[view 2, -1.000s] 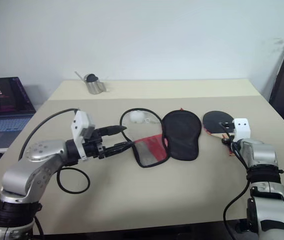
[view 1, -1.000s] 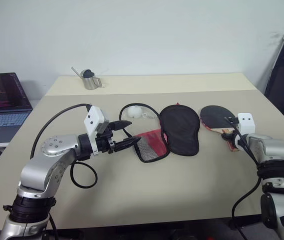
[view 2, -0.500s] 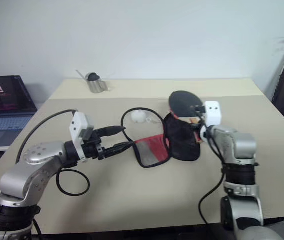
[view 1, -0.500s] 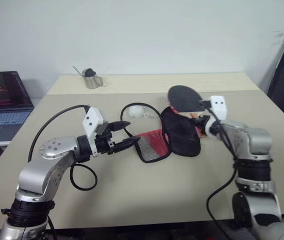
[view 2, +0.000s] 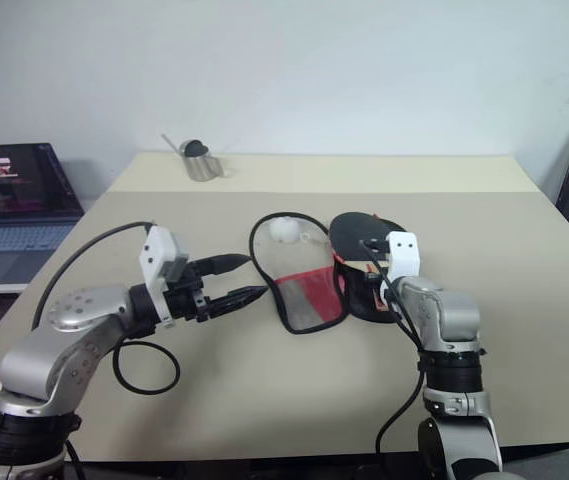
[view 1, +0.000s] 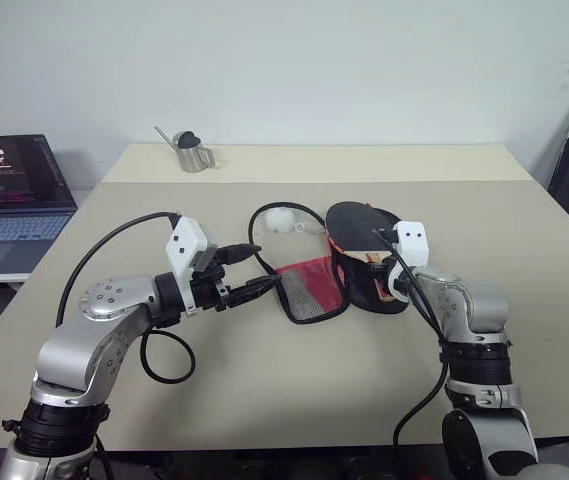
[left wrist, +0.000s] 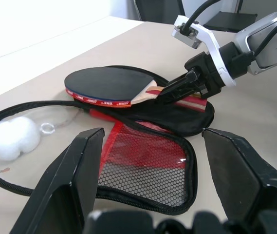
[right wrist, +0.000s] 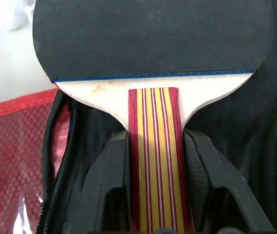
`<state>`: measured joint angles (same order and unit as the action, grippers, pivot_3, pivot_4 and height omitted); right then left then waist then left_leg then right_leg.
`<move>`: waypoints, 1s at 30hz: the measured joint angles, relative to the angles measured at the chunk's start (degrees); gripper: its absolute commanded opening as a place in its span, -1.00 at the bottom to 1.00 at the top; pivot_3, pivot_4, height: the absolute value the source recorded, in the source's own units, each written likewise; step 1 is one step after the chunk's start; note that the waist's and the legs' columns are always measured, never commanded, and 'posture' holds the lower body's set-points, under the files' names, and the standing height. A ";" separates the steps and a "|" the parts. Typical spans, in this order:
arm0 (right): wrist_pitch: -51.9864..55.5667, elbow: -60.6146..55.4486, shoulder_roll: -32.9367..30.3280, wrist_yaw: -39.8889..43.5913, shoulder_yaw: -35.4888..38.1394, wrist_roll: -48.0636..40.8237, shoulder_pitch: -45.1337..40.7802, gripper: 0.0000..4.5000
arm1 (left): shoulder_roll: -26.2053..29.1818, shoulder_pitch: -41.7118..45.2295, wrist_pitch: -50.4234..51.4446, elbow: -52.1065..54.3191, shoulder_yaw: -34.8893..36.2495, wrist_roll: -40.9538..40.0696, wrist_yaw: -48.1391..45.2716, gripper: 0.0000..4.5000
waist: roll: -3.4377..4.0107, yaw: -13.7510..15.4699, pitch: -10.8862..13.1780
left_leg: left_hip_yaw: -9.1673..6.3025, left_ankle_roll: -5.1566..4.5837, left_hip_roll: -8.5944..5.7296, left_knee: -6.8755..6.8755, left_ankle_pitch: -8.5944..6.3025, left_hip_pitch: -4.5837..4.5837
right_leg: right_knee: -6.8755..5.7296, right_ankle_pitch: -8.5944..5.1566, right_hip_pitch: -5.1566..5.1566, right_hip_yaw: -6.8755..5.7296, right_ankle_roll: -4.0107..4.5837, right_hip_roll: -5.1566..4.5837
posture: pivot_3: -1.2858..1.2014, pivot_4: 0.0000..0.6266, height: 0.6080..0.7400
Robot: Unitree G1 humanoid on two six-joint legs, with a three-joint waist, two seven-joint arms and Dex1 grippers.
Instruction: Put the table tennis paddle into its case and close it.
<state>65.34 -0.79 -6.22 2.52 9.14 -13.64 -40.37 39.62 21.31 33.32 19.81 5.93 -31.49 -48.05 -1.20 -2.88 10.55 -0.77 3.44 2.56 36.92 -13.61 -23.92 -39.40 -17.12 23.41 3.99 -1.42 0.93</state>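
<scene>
Gripping the paddle (left wrist: 110,86) by its handle, the right pincer (left wrist: 177,90) holds it level over the case (left wrist: 143,146), blade pointing away; the left pincer (view 1: 249,270), released, waits beside the case's red end.

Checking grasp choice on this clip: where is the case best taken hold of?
Grip the case at its red mesh flap's edge, coming from the robot's left: it lies flat and free toward the open left end effector, while the paddle covers the black half.
</scene>
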 measured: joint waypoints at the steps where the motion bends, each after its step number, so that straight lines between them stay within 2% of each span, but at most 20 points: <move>1: -0.72 0.16 0.12 -0.41 -0.26 0.59 0.08 -0.51 | -0.01 0.01 -0.02 0.00 0.00 0.00 -0.02 0.56 | 0.00 -0.04 0.00 | 0.01 0.00 -0.01 0.00 0.00 0.01 | -0.02 0.00 0.00 0.00 0.00 0.00 | 0.03 -0.52 1.00; 26: -2.51 1.39 1.10 -3.64 -2.51 4.08 1.53 -0.51 | -0.79 0.31 -0.15 0.00 -0.87 0.14 0.03 0.56 | 0.00 -0.11 0.00 | 0.00 0.00 -0.01 0.03 0.00 0.01 | -0.07 0.00 0.00 0.00 0.00 0.01 | 0.03 -0.52 1.00; 30: -2.51 1.27 2.14 -3.58 -2.59 3.95 1.54 0.07 | -0.79 0.31 -0.17 0.00 -1.06 0.16 0.12 0.56 | 0.00 -0.13 0.00 | 0.00 0.00 0.00 0.03 0.00 0.02 | -0.09 0.00 0.00 0.00 0.00 0.01 | 0.03 -0.52 1.00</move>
<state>62.83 0.48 -4.08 -1.06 6.55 -9.70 -38.83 38.83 21.62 33.15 19.80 4.87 -31.33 -47.93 -1.20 -3.01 10.55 -0.77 3.43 2.56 36.94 -13.61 -23.90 -39.49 -17.13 23.41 3.99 -1.42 0.94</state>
